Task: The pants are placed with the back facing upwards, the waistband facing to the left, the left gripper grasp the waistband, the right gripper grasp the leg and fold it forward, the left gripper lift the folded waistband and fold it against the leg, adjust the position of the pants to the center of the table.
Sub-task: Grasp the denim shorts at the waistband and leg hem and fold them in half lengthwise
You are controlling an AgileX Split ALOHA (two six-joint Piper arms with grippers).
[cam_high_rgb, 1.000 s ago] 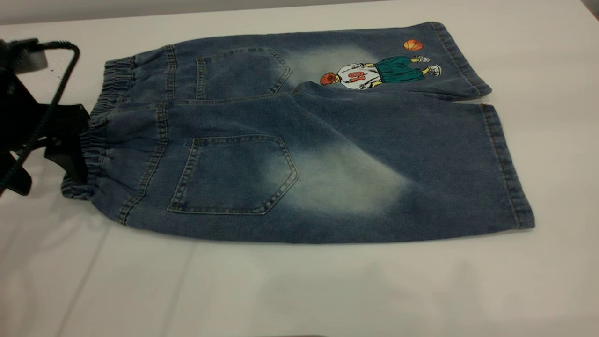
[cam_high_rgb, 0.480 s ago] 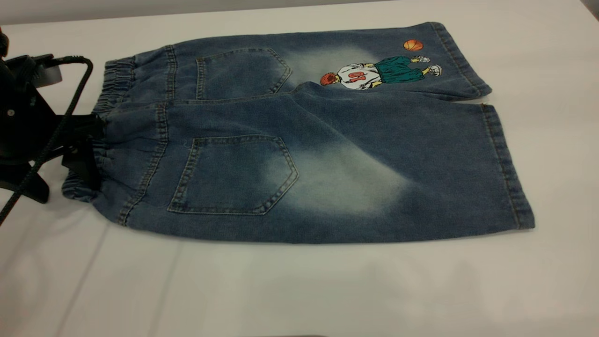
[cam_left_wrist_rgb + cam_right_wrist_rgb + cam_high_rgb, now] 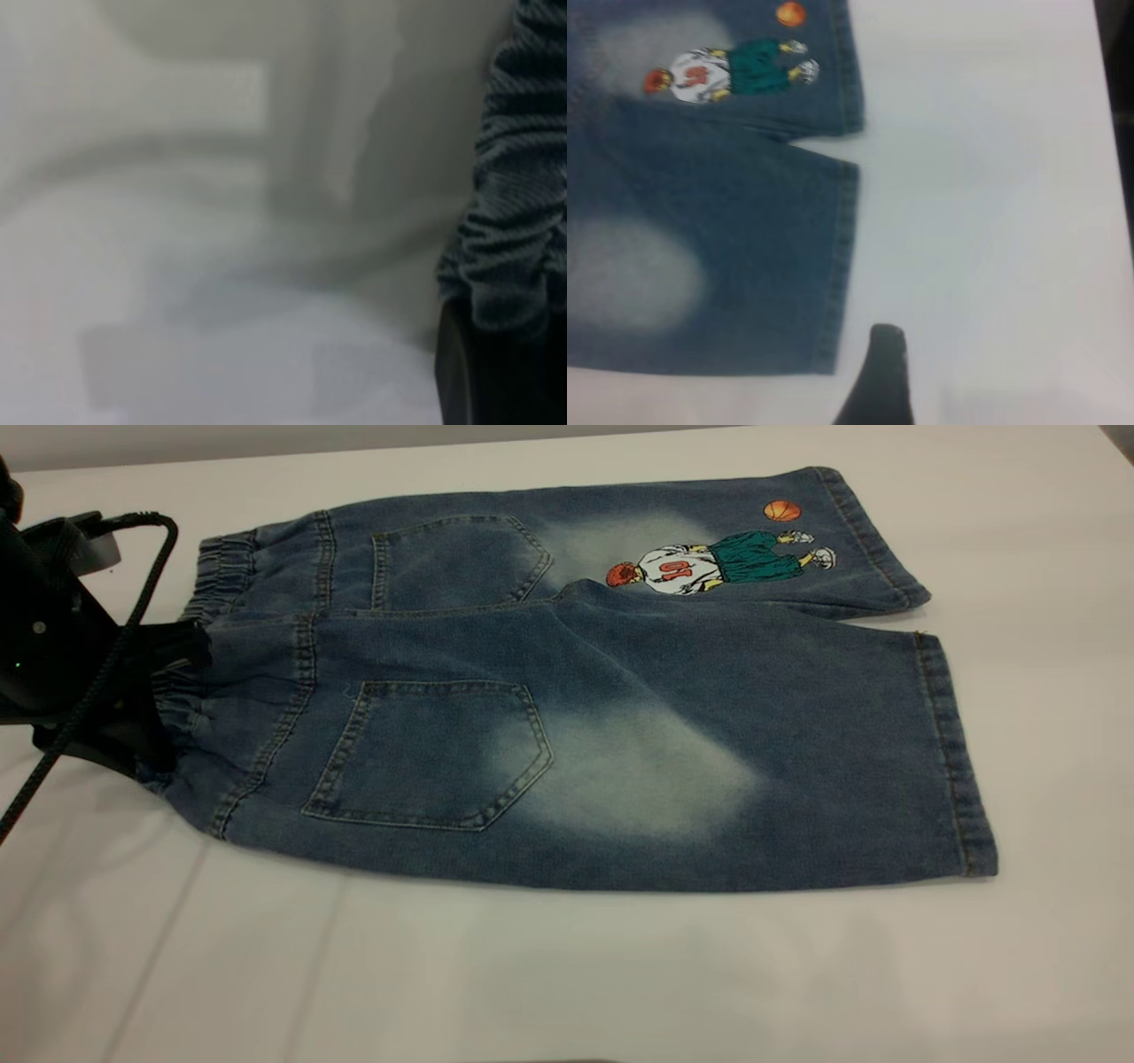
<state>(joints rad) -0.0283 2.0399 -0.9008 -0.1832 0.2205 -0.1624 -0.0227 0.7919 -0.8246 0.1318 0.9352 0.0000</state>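
Note:
The pants (image 3: 567, 691) lie back up on the white table (image 3: 567, 974), waistband (image 3: 190, 691) to the left. My left gripper (image 3: 173, 691) is shut on the near half of the elastic waistband (image 3: 523, 177), which is bunched and raised a little off the table. The plain leg (image 3: 842, 762) with its pale patch lies nearest; the printed leg (image 3: 709, 558) lies behind it. My right gripper (image 3: 966, 367) hovers open over bare table just off the plain leg's hem (image 3: 843, 266); only one dark finger (image 3: 884, 376) shows. It is out of the exterior view.
A black cable (image 3: 97, 664) loops from the left arm over the table's left side. The table's far edge (image 3: 354, 452) runs behind the pants. Bare tabletop stretches in front of and to the right of the pants.
The left gripper moved in onto the waistband and closed on it. The near half of the pants has since shifted slightly left, with its waist end lifted.

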